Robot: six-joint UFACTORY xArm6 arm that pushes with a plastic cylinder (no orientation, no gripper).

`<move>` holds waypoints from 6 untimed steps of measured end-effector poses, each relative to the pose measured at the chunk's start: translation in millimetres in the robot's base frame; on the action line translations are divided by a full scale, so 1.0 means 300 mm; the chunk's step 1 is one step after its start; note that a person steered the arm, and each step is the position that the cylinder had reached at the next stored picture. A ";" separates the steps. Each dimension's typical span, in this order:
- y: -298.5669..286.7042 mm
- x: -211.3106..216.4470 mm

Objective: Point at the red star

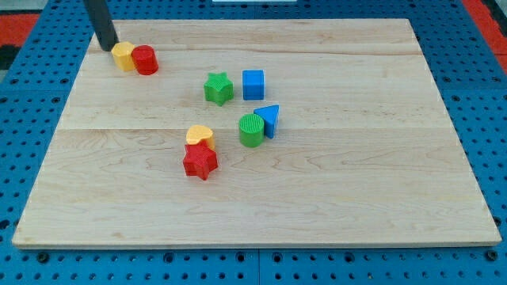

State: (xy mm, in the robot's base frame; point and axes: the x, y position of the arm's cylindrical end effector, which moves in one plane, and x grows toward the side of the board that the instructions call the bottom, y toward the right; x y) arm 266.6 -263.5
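The red star (200, 161) lies a little left of the board's middle, toward the view's bottom, touching a yellow half-round block (200, 134) just above it. My tip (108, 47) is at the board's top left, right beside a yellow block (123, 56) that touches a red cylinder (146, 60). The tip is far from the red star, up and to the left of it.
A green star (219, 88) and a blue cube (253, 84) sit near the board's middle top. A green cylinder (251, 130) touches a blue triangle (269, 119) below them. The wooden board (380, 174) lies on a blue pegboard surface.
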 end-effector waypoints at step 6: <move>0.608 1.036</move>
